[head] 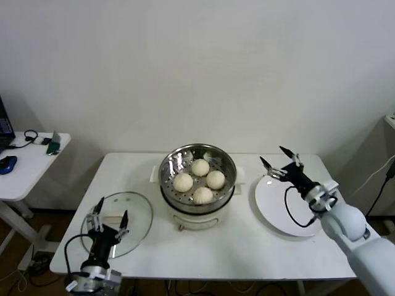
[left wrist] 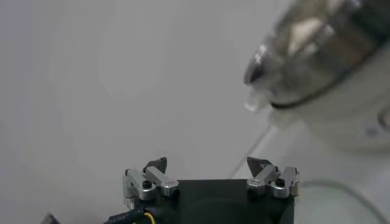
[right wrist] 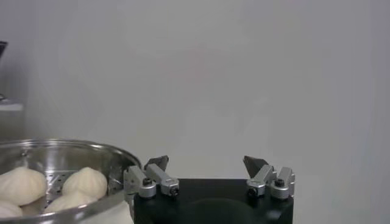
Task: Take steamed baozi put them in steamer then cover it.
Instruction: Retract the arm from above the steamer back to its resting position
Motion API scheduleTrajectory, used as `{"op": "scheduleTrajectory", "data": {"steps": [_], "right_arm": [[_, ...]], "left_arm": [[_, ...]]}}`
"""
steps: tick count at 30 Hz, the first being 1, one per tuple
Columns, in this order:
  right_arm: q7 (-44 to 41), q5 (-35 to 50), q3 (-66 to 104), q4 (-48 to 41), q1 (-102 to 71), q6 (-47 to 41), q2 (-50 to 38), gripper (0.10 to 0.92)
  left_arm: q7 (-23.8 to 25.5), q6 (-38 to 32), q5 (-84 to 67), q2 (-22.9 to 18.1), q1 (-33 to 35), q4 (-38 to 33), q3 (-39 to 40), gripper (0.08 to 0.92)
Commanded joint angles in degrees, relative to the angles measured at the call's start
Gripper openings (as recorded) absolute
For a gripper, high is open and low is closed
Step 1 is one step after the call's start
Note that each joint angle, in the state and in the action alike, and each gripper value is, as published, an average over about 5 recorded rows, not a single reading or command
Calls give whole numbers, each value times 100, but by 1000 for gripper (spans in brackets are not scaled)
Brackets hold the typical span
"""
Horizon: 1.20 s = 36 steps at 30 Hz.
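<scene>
Head view. Four steamed baozi (head: 199, 180) sit on the perforated tray inside the steamer (head: 197, 185), which stands at the centre of the white worktop (head: 216, 253); loading appears complete, leaving the covering step. The cover (head: 126, 222), a clear glass lid, lies flat on the worktop at lower left of the frame, well apart from the steamer and to its left. The left hand (head: 110, 213), released with fingers spread and grasping nothing, hovers over the near-left part of the lid, fingertips pointing up-frame toward the lid's white bar handle, whose long axis runs roughly left-right across the lid. The right hand (head: 281, 161), likewise released and empty, is poised at right of frame above the far edge of the white plate (head: 281, 213), just beside the steamer's right rim. The left hand is plainly nearer the cover; the coming move likely turns on its descent onto the handle, then a carry rightward over the pot.
</scene>
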Motion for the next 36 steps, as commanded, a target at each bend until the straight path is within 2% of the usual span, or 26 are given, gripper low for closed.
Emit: {"op": "scheduleTrajectory", "data": {"steps": [1, 7, 22, 36], "right_arm": [[-76, -579, 2048, 445, -2186, -200, 1131, 823], [-89, -680, 2231, 473, -2401, -242, 1421, 823], [-82, -1097, 2259, 309, -2206, -210, 1738, 823], [-93, -1200, 2215, 253, -2095, -218, 1852, 823]], "left_arm": [[262, 671, 3561, 303, -45, 262, 75, 823], [210, 680, 4003, 443, -370, 886, 211, 823], [142, 587, 3751, 304, -1061, 2116, 273, 823], [-114, 485, 3755, 246, -1764, 2885, 223, 823]]}}
